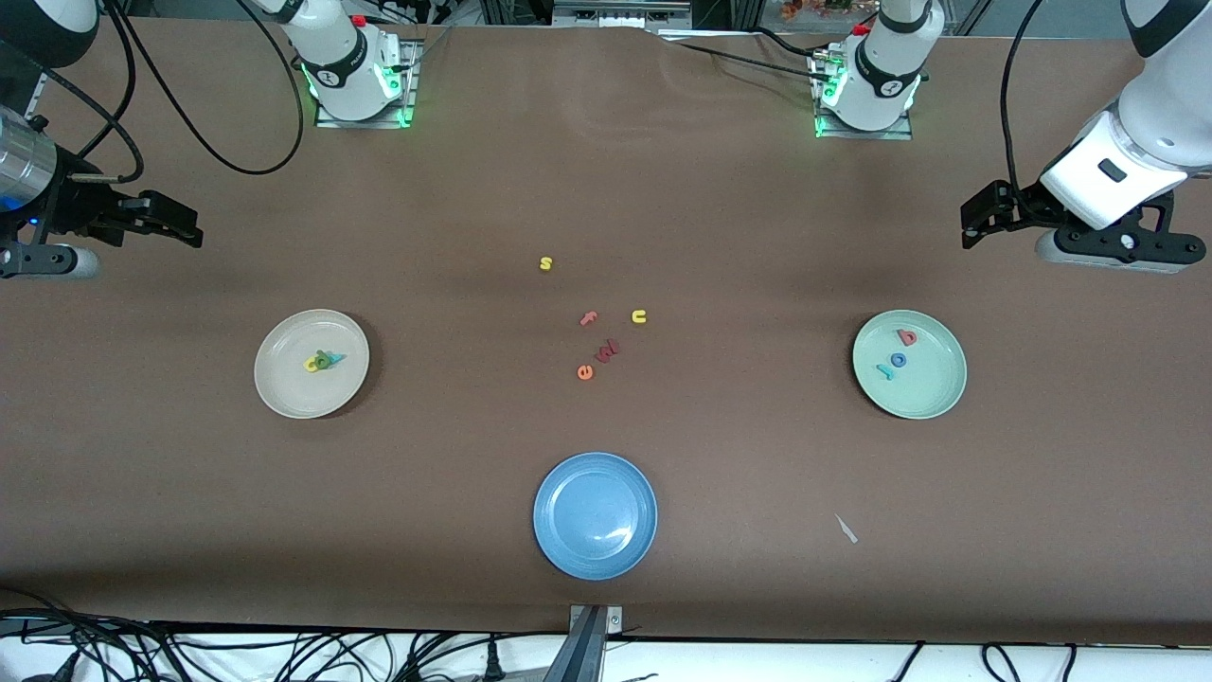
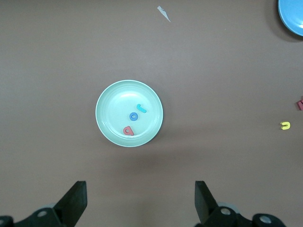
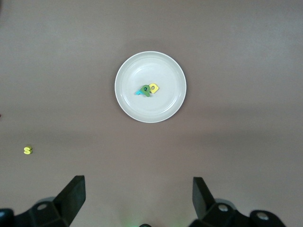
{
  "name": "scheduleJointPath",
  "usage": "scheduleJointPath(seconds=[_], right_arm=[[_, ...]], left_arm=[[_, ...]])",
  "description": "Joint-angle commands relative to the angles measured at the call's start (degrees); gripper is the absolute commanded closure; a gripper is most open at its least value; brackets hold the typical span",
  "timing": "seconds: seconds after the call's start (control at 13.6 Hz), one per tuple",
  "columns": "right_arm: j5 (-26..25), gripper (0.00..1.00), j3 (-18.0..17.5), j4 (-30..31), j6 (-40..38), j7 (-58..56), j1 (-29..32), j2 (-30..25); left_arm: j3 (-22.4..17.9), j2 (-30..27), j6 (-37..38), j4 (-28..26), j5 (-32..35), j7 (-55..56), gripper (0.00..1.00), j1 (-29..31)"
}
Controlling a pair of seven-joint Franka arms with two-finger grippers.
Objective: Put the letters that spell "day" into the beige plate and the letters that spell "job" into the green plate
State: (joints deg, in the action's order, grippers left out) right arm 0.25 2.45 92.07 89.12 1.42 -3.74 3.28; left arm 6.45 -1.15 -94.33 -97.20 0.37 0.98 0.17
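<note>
Both my pincers hang in the air with nothing in them: my left gripper [image 2: 139, 203] is up over the bare table at the left arm's end, fingers spread wide, and my right gripper [image 3: 138, 201] is up over the right arm's end, spread just as wide. Down on the beige plate [image 1: 284, 393] I see all three letters bunched together near its middle: the yellow rounded letter [image 1: 311, 364], the green letter [image 1: 323, 360] touching it and partly lying over its neighbours, and the teal y [image 1: 336, 358] poking out beside the green one. Over on the green plate [image 1: 933, 393] the other three lie in a loose line, close but apart: the salmon-red b [image 1: 908, 336] farthest from the front camera, the blue ring o [image 1: 899, 360] in the middle, the light-blue j [image 1: 887, 372] nearest. The blue plate [image 1: 595, 514] sits nearest the front camera, midway along the table, and holds nothing. Between the plates, loose on the brown table [image 1: 606, 189], lie the yellow s [image 1: 545, 263], the pink f [image 1: 589, 318], the yellow u [image 1: 639, 316], a dark red letter [image 1: 608, 351] and the orange e [image 1: 585, 372]. A small pale scrap [image 1: 846, 529] lies on the table nearer the front camera than the green plate.
</note>
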Motion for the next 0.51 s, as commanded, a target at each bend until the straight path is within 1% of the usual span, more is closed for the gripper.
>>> scheduleJointPath(seconds=[0.0, 0.44], right_arm=[[1.07, 0.00, -0.08, -0.93, -0.88, 0.16, 0.40, 0.24], [1.07, 0.00, -0.08, -0.93, -0.88, 0.07, 0.40, 0.24]], left_arm=[[0.32, 0.01, 0.90, 0.87, -1.52, -0.98, 0.00, 0.80], [0.32, 0.01, 1.25, 0.79, -1.52, -0.98, 0.00, 0.80]])
